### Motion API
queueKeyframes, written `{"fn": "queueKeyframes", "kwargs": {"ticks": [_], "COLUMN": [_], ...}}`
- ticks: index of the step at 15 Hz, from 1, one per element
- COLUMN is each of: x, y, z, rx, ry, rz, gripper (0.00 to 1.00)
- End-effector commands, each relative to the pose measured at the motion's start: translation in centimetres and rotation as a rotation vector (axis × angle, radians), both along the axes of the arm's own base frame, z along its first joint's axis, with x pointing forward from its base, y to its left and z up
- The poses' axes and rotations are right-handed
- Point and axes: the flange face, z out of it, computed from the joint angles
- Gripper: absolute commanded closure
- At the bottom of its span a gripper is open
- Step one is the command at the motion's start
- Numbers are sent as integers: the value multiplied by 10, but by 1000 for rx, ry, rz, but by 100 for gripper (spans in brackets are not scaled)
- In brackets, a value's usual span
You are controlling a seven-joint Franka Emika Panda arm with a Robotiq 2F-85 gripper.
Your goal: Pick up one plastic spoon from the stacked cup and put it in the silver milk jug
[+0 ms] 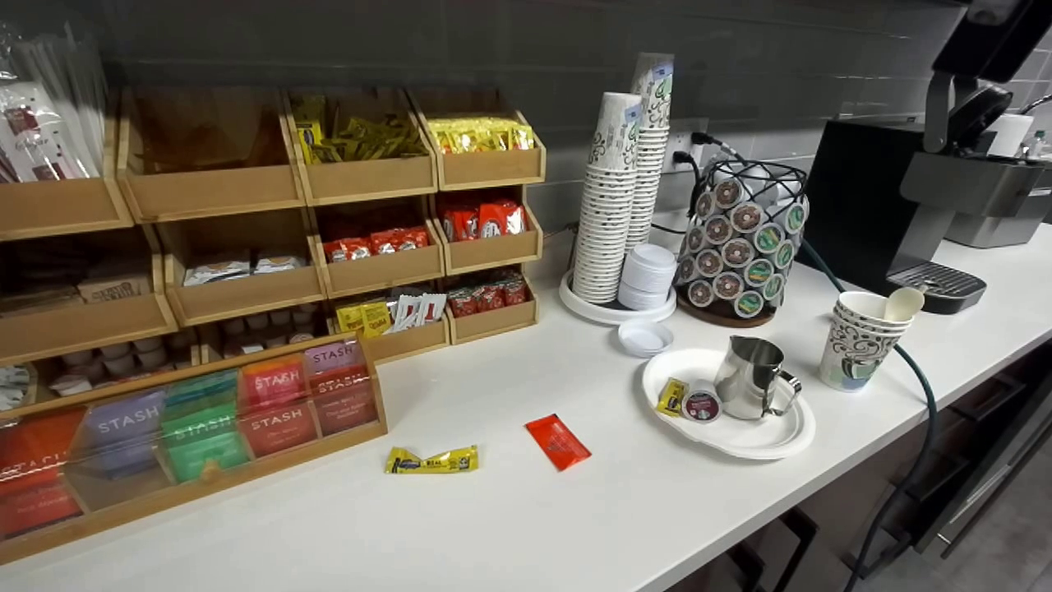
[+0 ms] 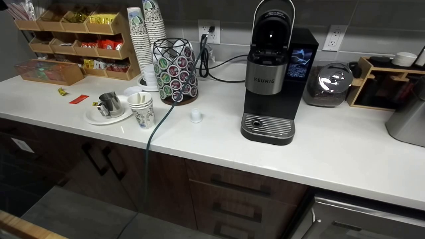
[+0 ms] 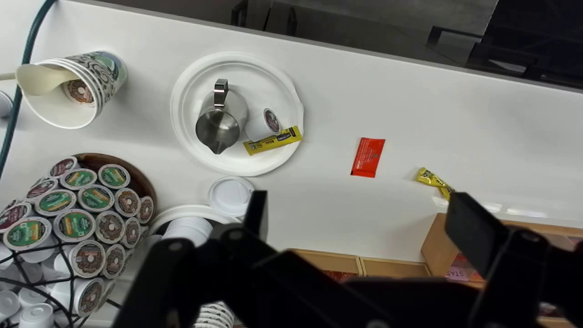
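The jug (image 1: 745, 383) is shiny gray, the cup (image 1: 859, 352) has dark curls, a spoon (image 3: 40, 80) looks creamy, and the gripper (image 3: 360, 199) has its fingers wide apart.

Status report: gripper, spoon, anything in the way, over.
Gripper open, nothing held. Spoon in cup; jug on plate. Cord beside cup, possible snag.

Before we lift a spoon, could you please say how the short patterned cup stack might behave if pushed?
The cup stack has thin rims, so it's probably light and crushable. Its base, narrower than the mouth, could let it tip.
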Motion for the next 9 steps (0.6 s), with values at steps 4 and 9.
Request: {"fn": "queueKeyframes", "kwargs": {"ticks": [4, 9], "x": [12, 23], "y": [-34, -77], "z": [-1, -9], "rx": [91, 163], "ry": [14, 7], "rz": [20, -33], "gripper": [0, 0]}}
